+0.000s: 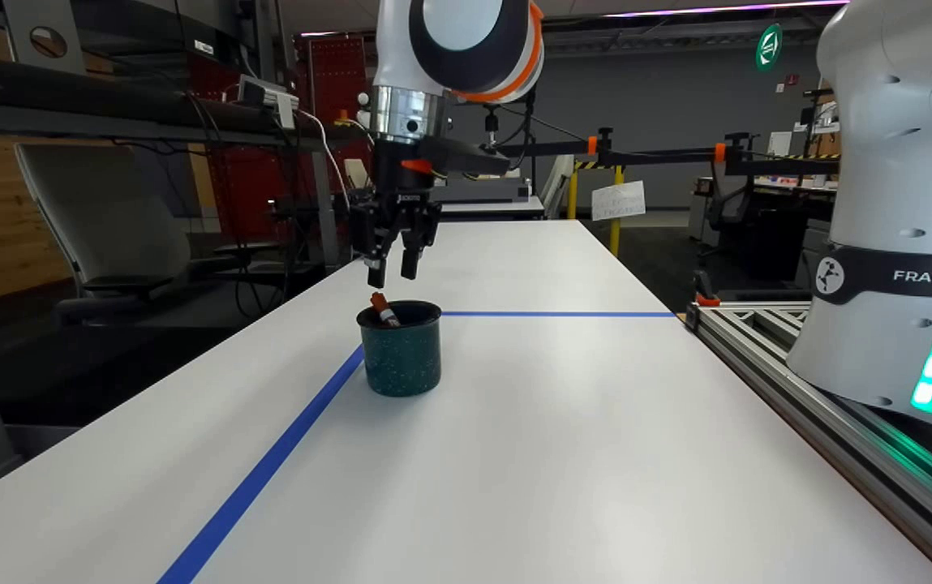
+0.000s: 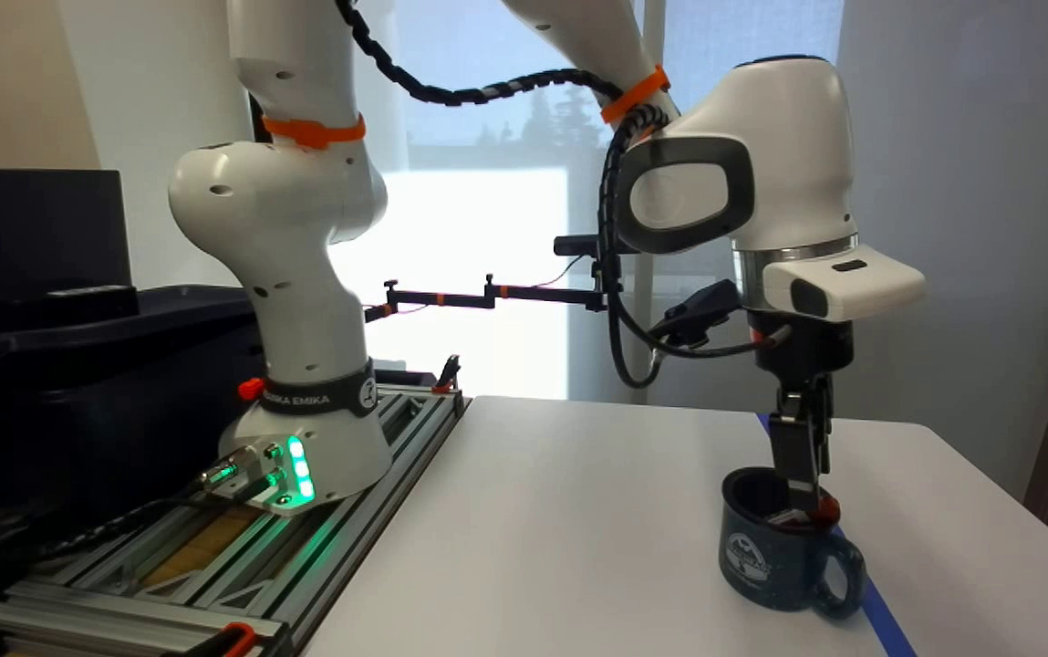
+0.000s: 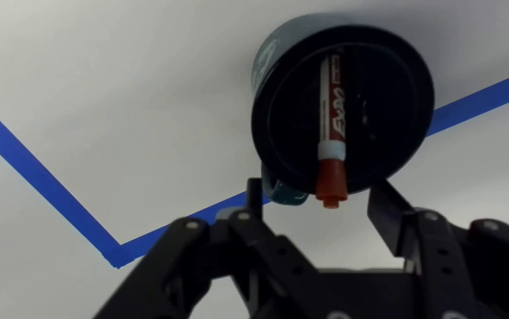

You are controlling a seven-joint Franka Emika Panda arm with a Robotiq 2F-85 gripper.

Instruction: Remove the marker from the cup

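The dark teal cup (image 1: 402, 357) stands upright on the white table in both exterior views, and its handle and logo show in an exterior view (image 2: 765, 575). The marker (image 1: 384, 310) leans inside it, its red-orange cap sticking out past the rim. In the wrist view the marker (image 3: 333, 128) lies across the opening of the cup (image 3: 262, 110), its cap toward my gripper (image 3: 318, 197). My gripper (image 1: 392, 276) is open and points down above the cup. Its fingers stand apart on either side of the cap, with nothing held. In an exterior view a finger partly covers the marker (image 2: 824, 511).
Blue tape lines (image 1: 303, 430) run along and across the white table (image 1: 563, 454), and the cup stands beside one. The robot base (image 1: 887, 341) is on a metal rail frame (image 2: 368, 529) at the table's side. A grey chair (image 1: 109, 219) stands beyond the table edge.
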